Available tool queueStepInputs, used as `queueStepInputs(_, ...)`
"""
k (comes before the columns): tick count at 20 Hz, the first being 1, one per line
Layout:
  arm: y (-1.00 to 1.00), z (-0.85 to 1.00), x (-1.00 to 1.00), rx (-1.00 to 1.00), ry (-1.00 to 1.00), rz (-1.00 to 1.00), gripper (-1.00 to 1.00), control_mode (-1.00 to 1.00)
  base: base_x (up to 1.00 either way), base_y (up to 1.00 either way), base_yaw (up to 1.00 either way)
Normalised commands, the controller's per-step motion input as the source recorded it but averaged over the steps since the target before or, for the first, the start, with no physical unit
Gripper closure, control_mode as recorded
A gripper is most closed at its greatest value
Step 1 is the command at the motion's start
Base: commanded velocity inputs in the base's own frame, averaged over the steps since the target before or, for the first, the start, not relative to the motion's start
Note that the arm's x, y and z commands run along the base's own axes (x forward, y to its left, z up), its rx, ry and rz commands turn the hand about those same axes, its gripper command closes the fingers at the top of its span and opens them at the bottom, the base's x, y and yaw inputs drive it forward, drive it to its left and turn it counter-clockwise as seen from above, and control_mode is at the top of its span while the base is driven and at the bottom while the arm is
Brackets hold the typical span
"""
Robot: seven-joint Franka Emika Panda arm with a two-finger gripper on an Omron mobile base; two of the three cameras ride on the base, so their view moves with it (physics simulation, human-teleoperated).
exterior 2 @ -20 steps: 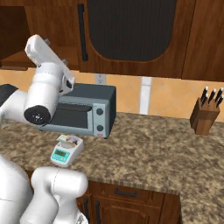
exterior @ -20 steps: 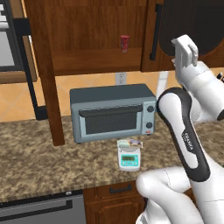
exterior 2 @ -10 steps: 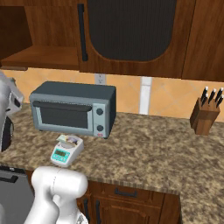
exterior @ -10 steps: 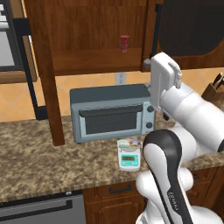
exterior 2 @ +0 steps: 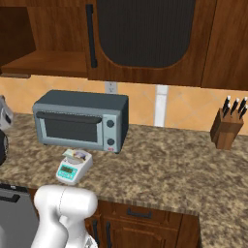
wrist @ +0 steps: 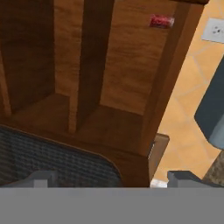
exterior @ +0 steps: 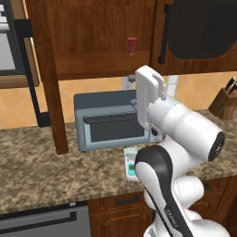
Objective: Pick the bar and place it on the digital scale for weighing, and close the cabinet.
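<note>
Arm has swung across to the open cabinet, so closing it is what remains.
My pincer (wrist: 113, 181), spread and empty, now faces the dark-brown wooden wall cabinet (exterior: 95, 44); the pale-wrapped snack bar (exterior 2: 77, 154) lies on the white-and-teal digital scale (exterior 2: 71, 169).

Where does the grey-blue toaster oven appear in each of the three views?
Left base view: the toaster oven stands at the centre, on the counter, partly behind the arm.
Right base view: it stands left of centre, behind the digital scale.
Hand view: a part of it shows at the right edge, tilted.
Shared landmark: the white wall outlet, on the wall just above the oven.
</note>
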Motion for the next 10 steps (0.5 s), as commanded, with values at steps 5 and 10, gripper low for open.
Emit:
queueStepInputs(5,0.58,-0.98,0.83,0.17,-0.02,0.00,-1.00,-1.00,0.00,0.00,0.00)
queueStepInputs(10,0.65,-0.64,0.17,0.09,-0.02,0.00,-1.00,-1.00,0.00,0.00,0.00)
